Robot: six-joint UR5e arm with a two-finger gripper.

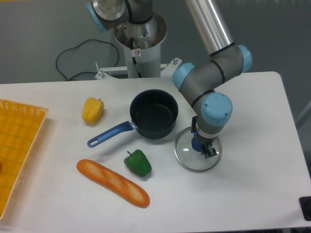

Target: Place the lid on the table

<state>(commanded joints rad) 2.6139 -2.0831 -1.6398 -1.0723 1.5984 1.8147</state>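
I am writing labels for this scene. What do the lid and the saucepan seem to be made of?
The lid looks like clear glass with a thin shiny metal rim: the white table shows through it. The saucepan looks like dark metal with a matte, perhaps non-stick, coating; its blue handle seems plastic or rubber, though that is uncertain.

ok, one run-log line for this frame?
phase: placing | lid: flat on table, right of saucepan | gripper: over lid centre, jaw state unclear | pot: uncovered
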